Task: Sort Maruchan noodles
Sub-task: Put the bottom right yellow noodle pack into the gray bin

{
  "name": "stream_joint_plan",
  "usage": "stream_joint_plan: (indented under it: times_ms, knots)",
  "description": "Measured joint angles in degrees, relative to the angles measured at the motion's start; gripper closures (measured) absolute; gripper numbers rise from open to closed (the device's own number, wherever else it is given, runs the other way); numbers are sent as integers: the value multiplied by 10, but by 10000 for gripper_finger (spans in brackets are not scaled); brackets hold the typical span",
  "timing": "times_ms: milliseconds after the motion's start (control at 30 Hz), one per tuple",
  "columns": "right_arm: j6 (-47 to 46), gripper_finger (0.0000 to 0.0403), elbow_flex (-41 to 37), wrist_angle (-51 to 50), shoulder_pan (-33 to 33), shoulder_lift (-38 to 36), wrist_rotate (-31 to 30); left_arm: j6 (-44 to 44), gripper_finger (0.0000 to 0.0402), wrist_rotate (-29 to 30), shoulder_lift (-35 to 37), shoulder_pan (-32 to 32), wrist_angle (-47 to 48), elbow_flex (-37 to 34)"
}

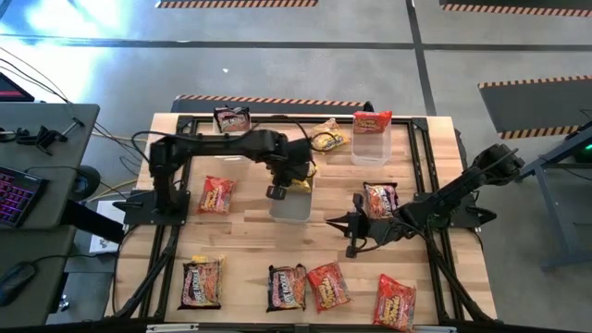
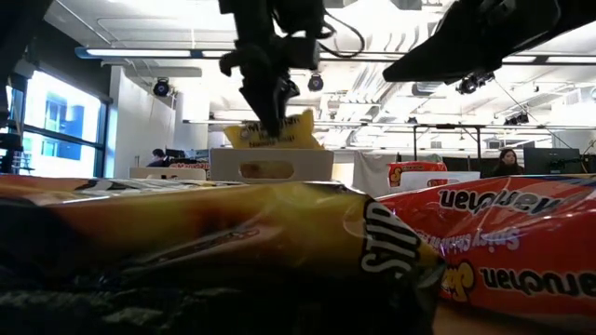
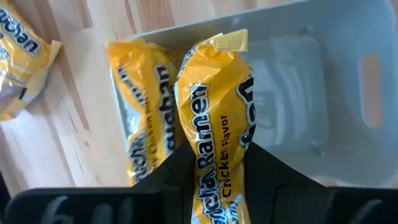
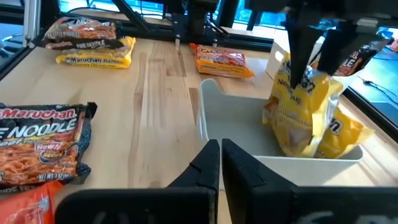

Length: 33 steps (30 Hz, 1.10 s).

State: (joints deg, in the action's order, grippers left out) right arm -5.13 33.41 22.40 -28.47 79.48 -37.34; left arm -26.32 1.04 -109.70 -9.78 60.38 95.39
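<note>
Step in hand: left gripper [image 3: 214, 165] holds yellow chicken ramen packet [image 3: 214, 106] pinched by one end, hanging over clear bin [image 1: 292, 203] at table middle. Second yellow packet [image 3: 140, 106] already lies inside bin. Held packet's long axis near vertical, free end down into bin, slightly tilted. Next move, by my judgement: lower a little, part fingers so packet drops beside other yellow one, not over rim. Right gripper [image 4: 221, 163] fully closed, empty, high over table just beside bin.
</note>
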Motion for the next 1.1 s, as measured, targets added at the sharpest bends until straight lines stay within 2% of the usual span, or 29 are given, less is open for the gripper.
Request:
stream_joint_plan:
  times_ms: [367,800,933,1100]
  knots:
    - [-4,403,0,-6,0,0,0,-12,318,61,-51,-1,-4,14]
    - [-12,403,0,-6,0,0,0,-43,249,137,-47,20,-56,14]
    - [-19,403,0,-8,0,0,0,-44,239,140,-47,21,-67,14]
    - [-19,403,0,-8,0,0,0,-38,243,185,-34,21,-71,14]
